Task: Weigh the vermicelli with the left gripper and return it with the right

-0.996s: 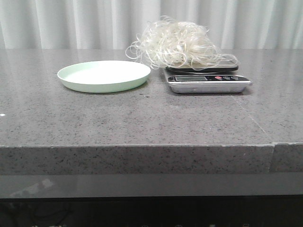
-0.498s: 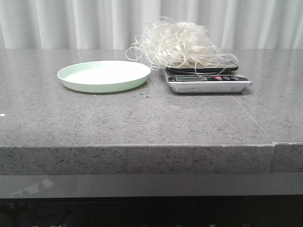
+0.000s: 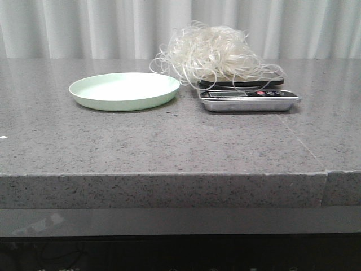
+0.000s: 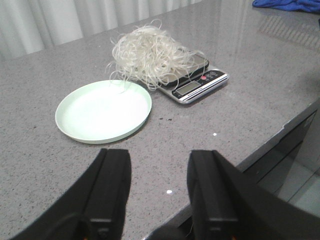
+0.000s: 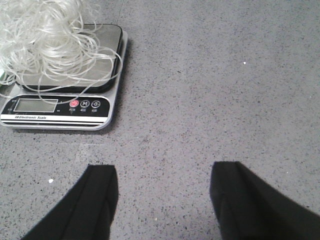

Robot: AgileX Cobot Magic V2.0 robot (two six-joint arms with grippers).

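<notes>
Now vermicelli (image 3: 213,53) sits on scale (image 3: 248,100) (beside plate (image 3: 124,90)); left hand (image 4: 157,187) & right hand (image 5: 162,192) both apart, empty.

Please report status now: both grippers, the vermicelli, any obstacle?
Left gripper open, empty. Right gripper open, empty. Vermicelli on scale, plate bare. No obstacle seen.

Speckled stone table (image 3: 169,141); shiny metal scale (image 3: 248,100).

Pale green plate (image 3: 124,91) beside silver kitchen scale (image 3: 248,99) on grey speckled table (image 3: 169,141); white curtain (image 3: 84,28) behind.
</notes>
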